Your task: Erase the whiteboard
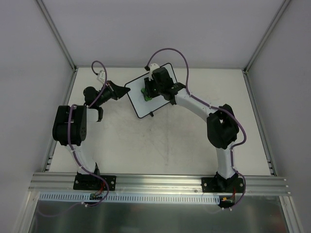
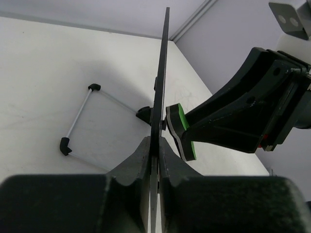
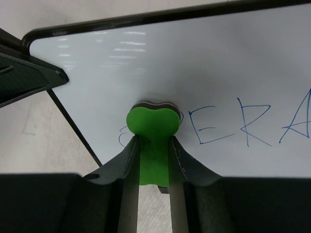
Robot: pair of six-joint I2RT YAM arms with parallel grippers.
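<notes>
The whiteboard (image 1: 142,101) stands tilted at the back middle of the table, white with a thin black frame. My left gripper (image 1: 121,91) is shut on its left edge; in the left wrist view the board (image 2: 163,73) runs edge-on between the shut fingers (image 2: 156,155). My right gripper (image 1: 148,91) is shut on the green eraser (image 1: 146,93). In the right wrist view the eraser (image 3: 153,127) is tilted against the board (image 3: 146,63), over the left end of blue writing (image 3: 252,124). A trace of blue shows left of the eraser. The eraser also shows in the left wrist view (image 2: 181,127).
A small clear stand with black corner caps (image 2: 77,119) lies on the table under the board. Grey walls enclose the table on three sides. The aluminium rail (image 1: 155,182) with both arm bases runs along the near edge.
</notes>
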